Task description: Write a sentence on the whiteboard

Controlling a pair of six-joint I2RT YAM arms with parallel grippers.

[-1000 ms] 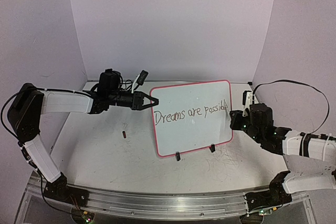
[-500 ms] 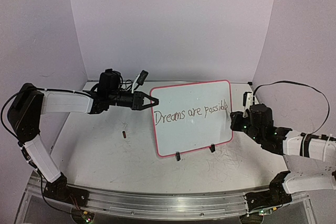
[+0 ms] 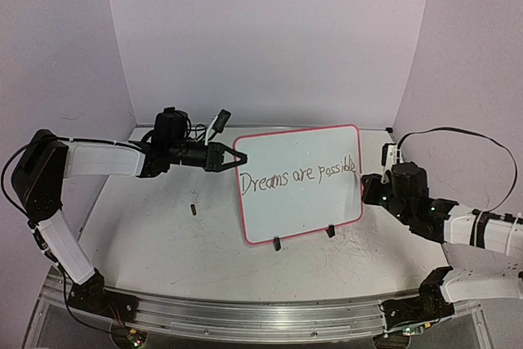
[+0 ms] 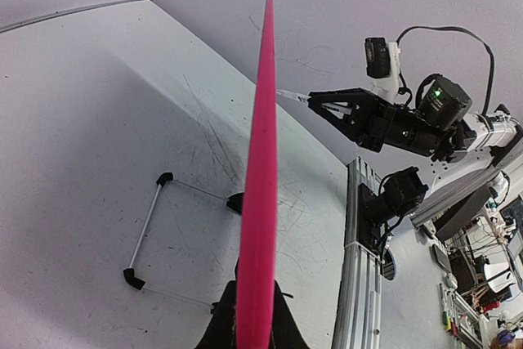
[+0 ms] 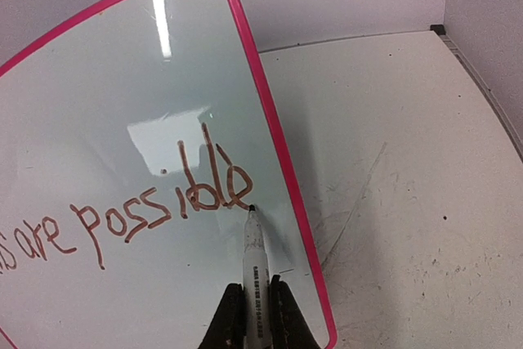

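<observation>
The whiteboard (image 3: 302, 212), white with a pink rim, stands upright on the table. The sentence (image 3: 296, 176) "Dreams are possible" runs across it in thin dark letters. My left gripper (image 3: 231, 158) is shut on the board's left edge. In the left wrist view the rim (image 4: 261, 161) shows edge-on between the jaws of that gripper (image 4: 255, 328). My right gripper (image 5: 255, 316) is shut on a white marker (image 5: 254, 263). The marker's black tip (image 5: 251, 208) sits at the tail of the last "e" of the sentence (image 5: 155, 210), near the board's right rim (image 5: 278, 169). Whether it touches the board I cannot tell.
Two black clip feet (image 3: 277, 243) (image 3: 331, 231) hold the board's lower edge. A thin wire stand (image 4: 151, 218) lies on the table behind it. A small dark cap-like piece (image 3: 194, 209) lies left of the board. Purple walls close three sides, and a metal rail (image 3: 245, 312) runs along the near edge.
My right arm has drifted slightly to the right. The left arm and the board have not moved.
</observation>
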